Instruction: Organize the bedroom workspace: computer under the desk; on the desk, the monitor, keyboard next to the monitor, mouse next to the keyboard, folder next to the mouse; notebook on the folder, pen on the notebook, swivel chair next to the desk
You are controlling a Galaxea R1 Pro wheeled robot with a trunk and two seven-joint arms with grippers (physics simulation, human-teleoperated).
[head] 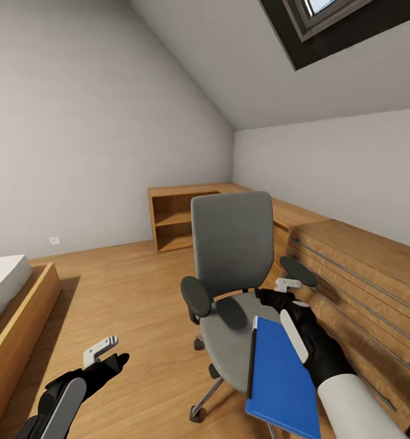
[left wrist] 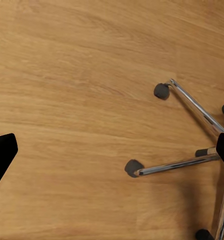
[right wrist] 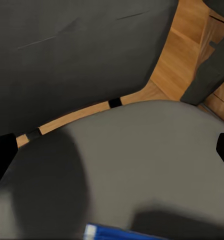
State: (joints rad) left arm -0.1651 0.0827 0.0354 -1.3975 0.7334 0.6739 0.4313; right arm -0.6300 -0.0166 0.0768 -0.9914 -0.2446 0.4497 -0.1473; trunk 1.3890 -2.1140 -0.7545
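Note:
The grey swivel chair (head: 232, 244) stands in the middle of the oak floor, its seat (right wrist: 142, 150) facing me. A bright blue folder (head: 284, 378) with a dark spine lies tilted at the seat's front right and sticks out past the edge; its blue edge (right wrist: 122, 233) also shows in the right wrist view. My right gripper (head: 281, 291) hovers open over the seat, beyond the folder, with nothing between its fingers. My left gripper (head: 107, 353) hangs open over bare floor left of the chair, near the chrome base (left wrist: 192, 160) and its casters.
Low oak cabinets (head: 357, 286) run along the right wall, close behind the chair's right armrest (head: 298, 271). An open oak shelf unit (head: 174, 222) stands at the back. A bed with an oak frame (head: 16, 323) is at the left. Open floor lies between bed and chair.

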